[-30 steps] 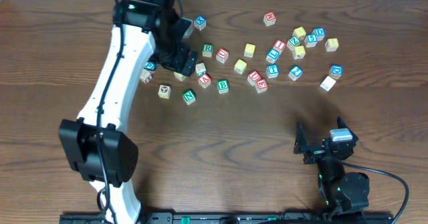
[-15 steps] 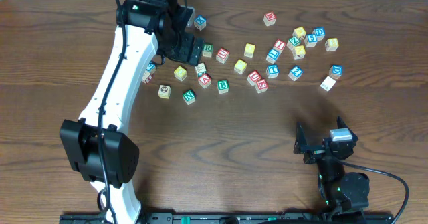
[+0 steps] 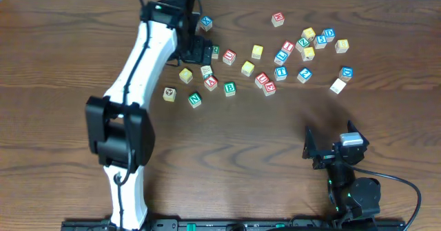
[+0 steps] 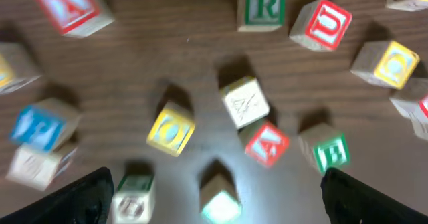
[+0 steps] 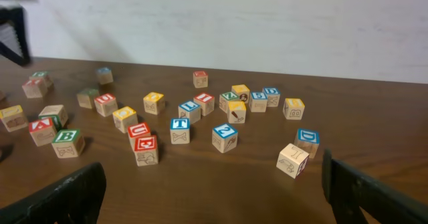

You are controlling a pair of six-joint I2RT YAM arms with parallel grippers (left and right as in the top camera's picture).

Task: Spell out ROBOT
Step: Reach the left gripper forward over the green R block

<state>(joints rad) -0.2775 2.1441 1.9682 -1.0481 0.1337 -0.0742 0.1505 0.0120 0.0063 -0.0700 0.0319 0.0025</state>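
Wooden cubes nearest the left fingers: a green-faced cube [image 4: 219, 200] and a green-edged cube [image 4: 134, 192] lie low in the wrist view, inside the span of the left gripper [image 3: 198, 52]. Both are too blurred to read.
Left fingers: spread wide, holding nothing.
Yellow O cube [image 4: 171, 130]: just ahead of the fingers, nearer the one at the left edge of the view, uncovered on the table [image 3: 386, 127].
B cube [image 4: 329, 152]: just above the tip of the other finger, beside the red A cube [image 4: 267, 144].
R cube [image 4: 262, 9]: farthest ahead, a little toward the B side, with the red U cube [image 4: 326, 25] next to it.
Second yellow cube [image 4: 388, 62]: beyond the U, outside the span; its letter is unreadable.
T cube [image 5: 179, 128]: well ahead of the right fingers, among blue-edged cubes.
Right gripper [image 5: 212, 184]: fingers wide apart, empty, well apart from every cube.
Change: within the last second the left arm has swung off the yellow O, which it hid from overhead, and its gripper now sits just beside the R. No cube has shifted.
Meaning: nothing is picked or laid out yet. R, the first letter, looks like the target, and taking it calls for a descent that closes clear of the U.
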